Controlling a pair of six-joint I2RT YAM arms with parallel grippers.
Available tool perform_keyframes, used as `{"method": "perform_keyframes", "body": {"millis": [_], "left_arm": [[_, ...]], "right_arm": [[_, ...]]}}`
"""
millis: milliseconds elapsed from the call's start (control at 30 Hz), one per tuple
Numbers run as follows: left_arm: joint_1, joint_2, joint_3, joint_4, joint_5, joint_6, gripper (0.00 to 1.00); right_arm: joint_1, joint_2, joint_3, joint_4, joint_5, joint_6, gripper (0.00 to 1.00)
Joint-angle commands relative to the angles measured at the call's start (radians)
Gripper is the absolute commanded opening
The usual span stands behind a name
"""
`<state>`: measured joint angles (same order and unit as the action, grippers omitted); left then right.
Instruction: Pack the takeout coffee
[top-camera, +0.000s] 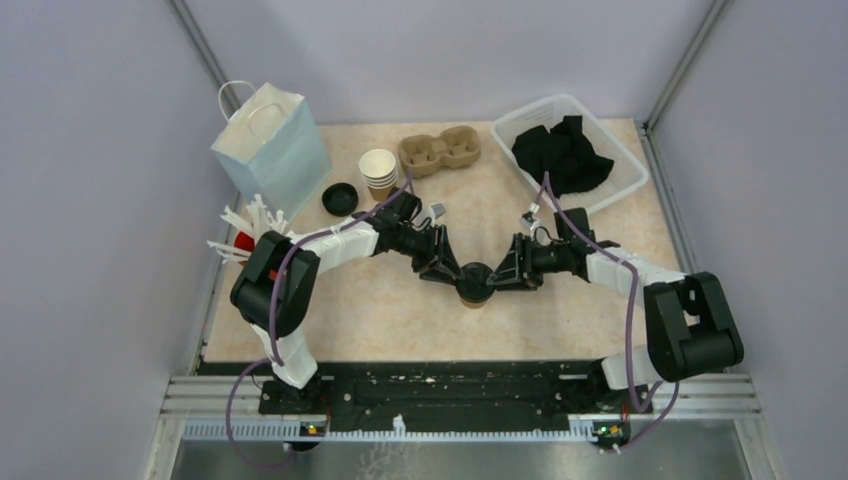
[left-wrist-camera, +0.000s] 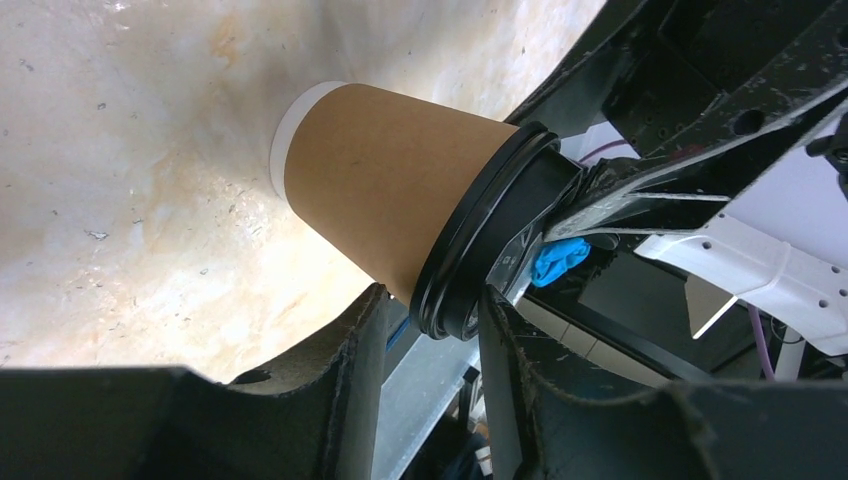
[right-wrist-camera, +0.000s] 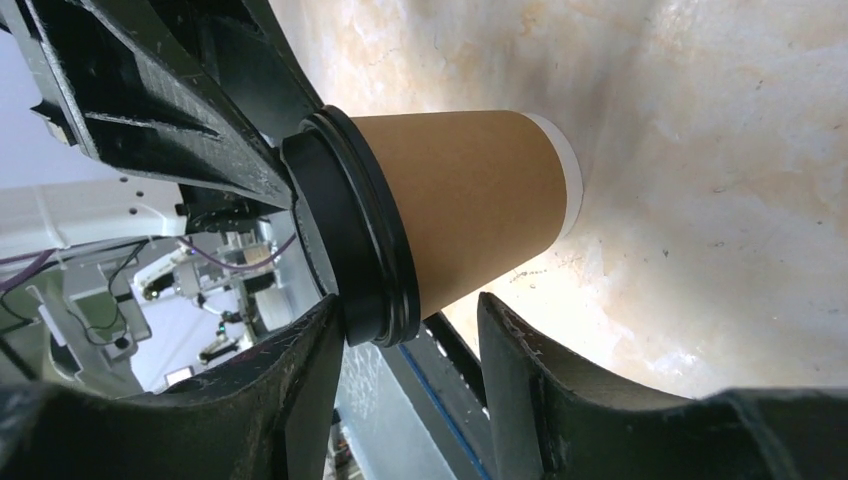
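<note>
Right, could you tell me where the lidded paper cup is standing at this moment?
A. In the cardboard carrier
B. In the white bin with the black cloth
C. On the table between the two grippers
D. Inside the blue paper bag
C: the top view shows the lidded cup upright on the table, with the left gripper and the right gripper on either side of it, while the carrier holds no cup.

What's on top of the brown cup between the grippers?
A black lid sits on the rim of the brown cup. It covers the mouth, so anything inside cannot be seen.
</note>
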<state>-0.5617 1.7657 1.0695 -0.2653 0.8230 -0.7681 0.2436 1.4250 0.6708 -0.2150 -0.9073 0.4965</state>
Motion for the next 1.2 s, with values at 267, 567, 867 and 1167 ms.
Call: {"method": "perform_keyframes", "body": {"millis": [267, 567, 867, 1167], "left_arm": [[-0.012, 0.018, -0.092, -0.054, -0.123, 0.082, 0.39], [-0.017, 0.007, -0.057, -0.065, -0.129, 0.057, 0.39], [-0.033, -0.007, -0.056, -0.042, -0.134, 0.008, 0.38], [-0.054, -0.096, -0.148, -0.007, -0.131, -0.049, 0.38]], "right_arm": [[-0.038, -0.055, -0.036, -0.015, 0.020, -0.023, 0.67], [-0.011, -0.093, -0.059, 0.000, -0.098, -0.020, 0.76], [0.004, -0.019, -0.123, 0.175, 0.008, 0.085, 0.61], [-0.016, 0.056, 0.055, -0.034, 0.091, -0.061, 0.52]]}}
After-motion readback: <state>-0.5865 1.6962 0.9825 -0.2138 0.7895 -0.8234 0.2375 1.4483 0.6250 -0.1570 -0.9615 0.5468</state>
